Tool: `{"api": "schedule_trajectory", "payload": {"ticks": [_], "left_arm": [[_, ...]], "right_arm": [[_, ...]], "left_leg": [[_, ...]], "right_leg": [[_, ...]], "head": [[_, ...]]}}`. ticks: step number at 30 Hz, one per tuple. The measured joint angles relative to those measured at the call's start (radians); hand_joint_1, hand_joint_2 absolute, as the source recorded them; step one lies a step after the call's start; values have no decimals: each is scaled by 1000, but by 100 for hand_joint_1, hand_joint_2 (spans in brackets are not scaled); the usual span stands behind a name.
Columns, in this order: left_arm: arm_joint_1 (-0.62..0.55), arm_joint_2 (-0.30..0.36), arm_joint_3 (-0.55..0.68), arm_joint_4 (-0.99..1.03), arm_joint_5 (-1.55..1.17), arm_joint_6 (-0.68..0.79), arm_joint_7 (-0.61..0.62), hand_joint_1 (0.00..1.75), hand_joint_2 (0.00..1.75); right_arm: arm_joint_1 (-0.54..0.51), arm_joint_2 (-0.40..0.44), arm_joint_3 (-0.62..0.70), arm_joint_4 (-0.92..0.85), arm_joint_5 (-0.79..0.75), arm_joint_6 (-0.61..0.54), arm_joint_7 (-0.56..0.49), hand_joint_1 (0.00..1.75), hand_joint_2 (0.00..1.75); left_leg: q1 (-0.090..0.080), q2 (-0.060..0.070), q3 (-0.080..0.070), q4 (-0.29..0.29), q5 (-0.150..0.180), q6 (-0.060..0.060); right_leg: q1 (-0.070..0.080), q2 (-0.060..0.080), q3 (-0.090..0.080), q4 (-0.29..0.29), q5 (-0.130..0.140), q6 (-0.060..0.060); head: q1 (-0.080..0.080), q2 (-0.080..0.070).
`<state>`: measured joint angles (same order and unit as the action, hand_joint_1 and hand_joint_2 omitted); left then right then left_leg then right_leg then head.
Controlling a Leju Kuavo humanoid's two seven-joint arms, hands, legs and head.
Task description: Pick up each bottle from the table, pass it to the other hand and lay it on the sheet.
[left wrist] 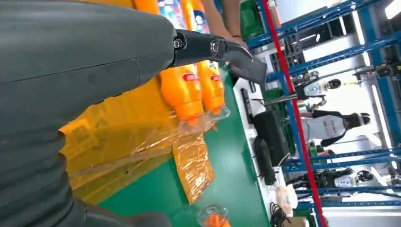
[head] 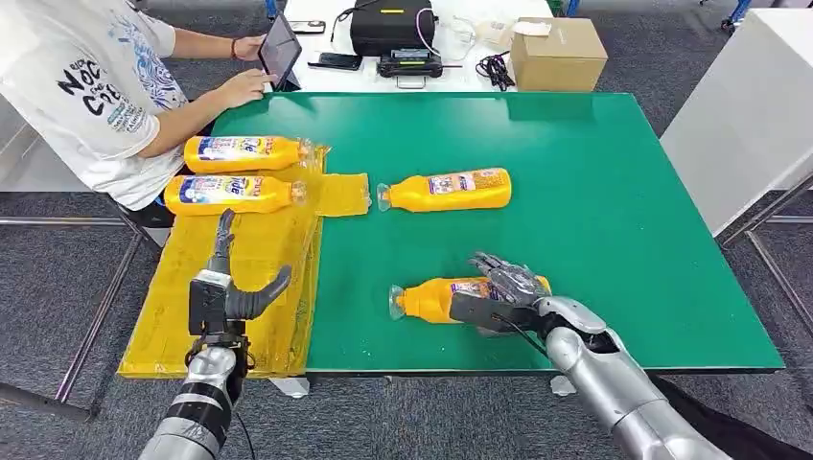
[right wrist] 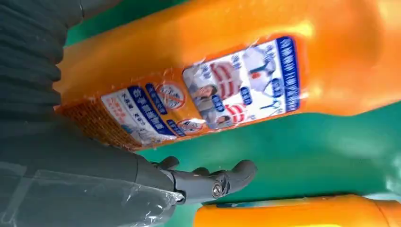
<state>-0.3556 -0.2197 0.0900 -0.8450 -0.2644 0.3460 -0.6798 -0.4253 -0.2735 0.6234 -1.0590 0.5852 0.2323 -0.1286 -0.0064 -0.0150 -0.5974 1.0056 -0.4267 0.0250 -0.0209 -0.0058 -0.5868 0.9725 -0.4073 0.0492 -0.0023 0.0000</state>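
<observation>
Two orange bottles [head: 244,151] [head: 230,192] lie side by side on the yellow sheet [head: 240,326] at the table's left; they are the bottles [left wrist: 182,90] [left wrist: 210,80] in the left wrist view. A third bottle [head: 446,190] lies on the green table top, past the sheet's corner. The fourth bottle [head: 431,299] [right wrist: 227,90] lies near the front edge. My right hand [head: 503,287] is spread over its base end, and its thumb [right wrist: 208,182] stands a little apart from the bottle. My left hand [head: 225,287] hovers over the sheet, fingers apart, holding nothing.
A person [head: 86,86] sits at the far left corner with a tablet [head: 280,48]. A cardboard box [head: 556,53], a black case [head: 388,24] and cables lie on the white table behind. A white cabinet [head: 748,115] stands to the right.
</observation>
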Motion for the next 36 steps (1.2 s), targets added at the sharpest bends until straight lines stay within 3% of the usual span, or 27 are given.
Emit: {"api": "schedule_trajectory", "payload": {"ticks": [6, 7, 8, 17, 30, 32, 36], "left_arm": [[-6, -3, -9, 26, 3, -4, 0, 0, 175], [-8, -3, -13, 30, 4, -4, 0, 0, 175], [-9, -4, -16, 33, 5, -4, 0, 0, 175], [-23, -9, -22, 65, 27, -20, 0, 0, 175], [-31, -13, -35, 80, 35, -24, 0, 0, 175], [-30, -13, -39, 80, 40, -37, 0, 0, 175], [-6, -17, -38, 47, 77, -74, 3, 0, 175]], "right_arm": [[-32, -13, 40, 32, -5, 11, 11, 0, 175], [-37, -16, 47, 36, -9, 14, 14, 93, 175], [-42, -21, 56, 40, -12, 17, 16, 175, 175], [-77, -82, 137, 44, -53, 55, 24, 175, 175], [-74, -95, 154, 42, -72, 30, 20, 175, 175], [-60, -95, 153, 38, -84, -10, 6, 175, 175], [64, -25, 60, -27, -39, -273, -48, 175, 175]], "left_leg": [[0, 0, 1, 0, 0, 0], [0, 0, 1, 0, 0, 0], [0, 0, 1, 0, 0, 0], [0, 0, 3, 1, 0, 0], [0, 0, 4, 1, 0, 0], [0, 0, 4, 1, 0, 0], [1, 0, 3, 0, -1, 0]], "right_leg": [[0, 0, 1, 0, 0, 0], [0, 0, 1, 0, 0, 0], [0, 0, 1, 0, 0, 0], [0, 0, 3, 0, 0, 0], [0, 0, 4, 0, 0, 0], [0, 0, 4, 0, 0, 0], [1, 0, 4, 0, 0, 0]], "head": [[0, 0], [0, 0], [0, 0], [0, 0], [0, 0], [0, 0], [0, 0]]}}
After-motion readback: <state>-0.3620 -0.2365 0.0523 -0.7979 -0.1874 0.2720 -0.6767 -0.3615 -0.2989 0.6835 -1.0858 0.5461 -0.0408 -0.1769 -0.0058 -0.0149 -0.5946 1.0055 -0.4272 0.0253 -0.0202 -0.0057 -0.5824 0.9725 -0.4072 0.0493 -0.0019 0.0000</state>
